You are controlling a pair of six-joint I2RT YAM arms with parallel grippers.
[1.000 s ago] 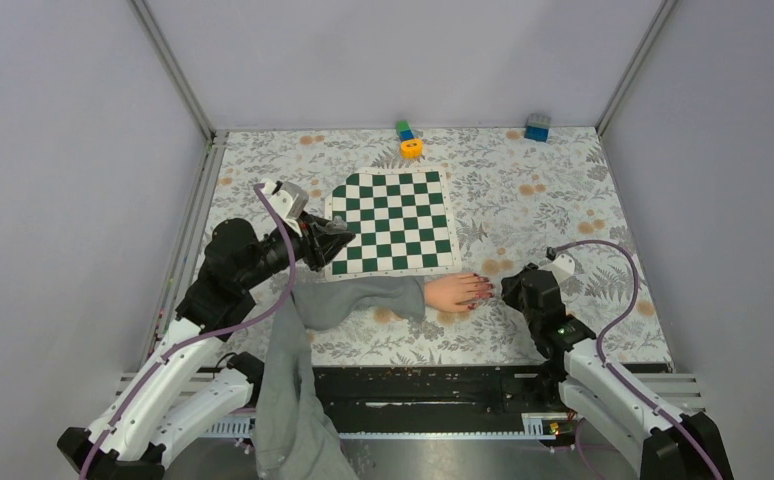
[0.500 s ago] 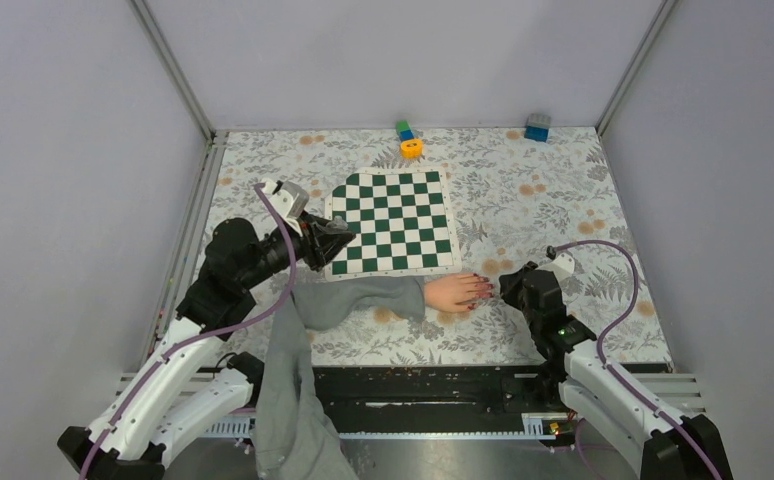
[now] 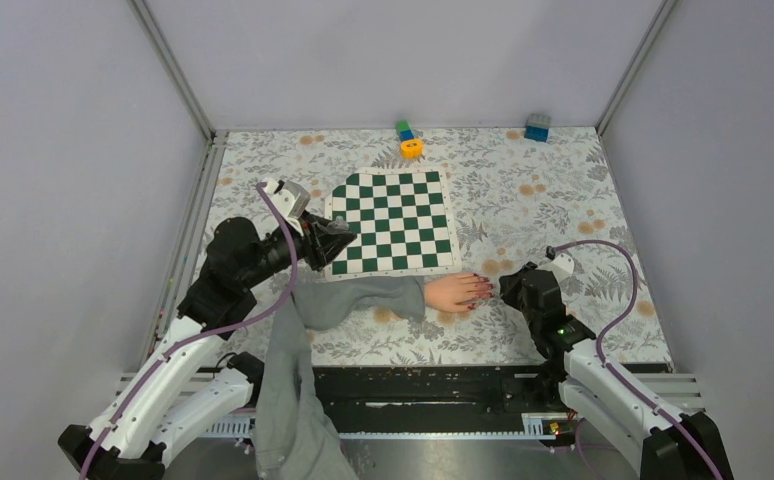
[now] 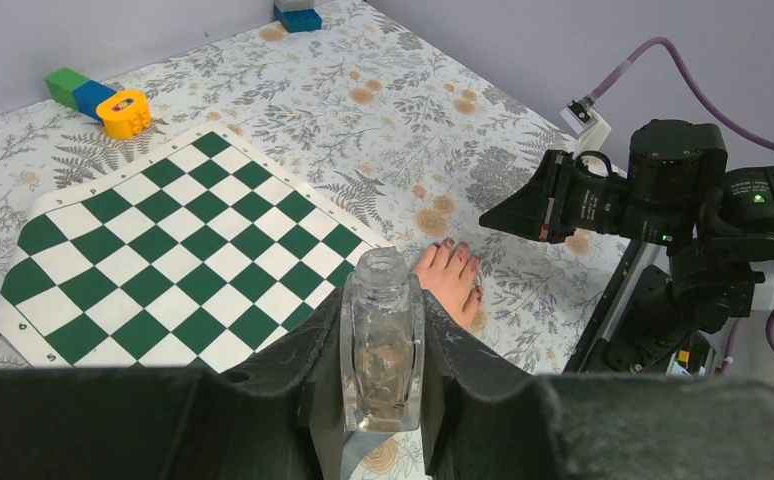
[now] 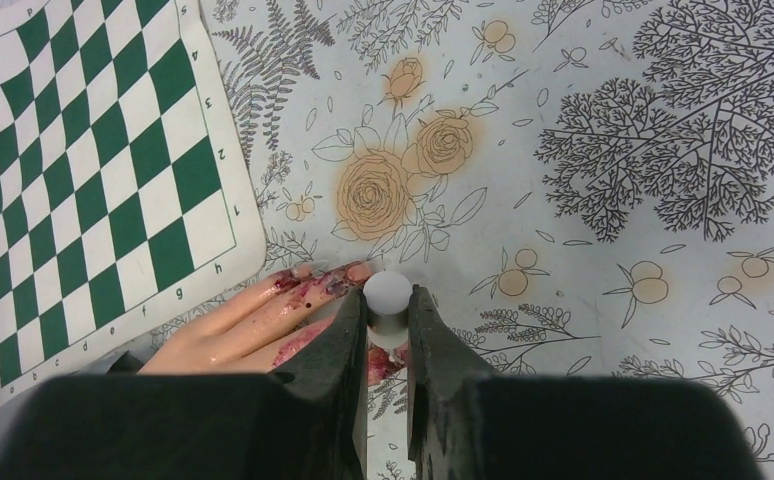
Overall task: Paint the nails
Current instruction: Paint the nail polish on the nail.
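right, the left gripper (image 4: 381,320) is squeezed snug around a clear glass bottle (image 4: 381,370), upright with its neck open at the top, hovering by the near left corner of the green-and-white chessboard mat (image 3: 393,220); over on the other side the right gripper (image 5: 387,312) has its two fingers pinched close on a white-topped applicator (image 5: 387,291), working end hidden under the fingers so i cannot tell what it touches, and it sits right at the tips of the pale hand (image 5: 233,335); that hand lies flat, palm down, on the floral tablecloth (image 3: 563,190) just off the mat's near right corner, fingers pointing toward the right arm, and the nails (image 5: 308,285) show dark red and glossy with red smeared along the skin of the fingers too; the grey sleeve (image 3: 358,300) runs back to the left and drops over the table's near edge; far back, a yellow ring (image 3: 411,148) sits right up against the blue and green blocks
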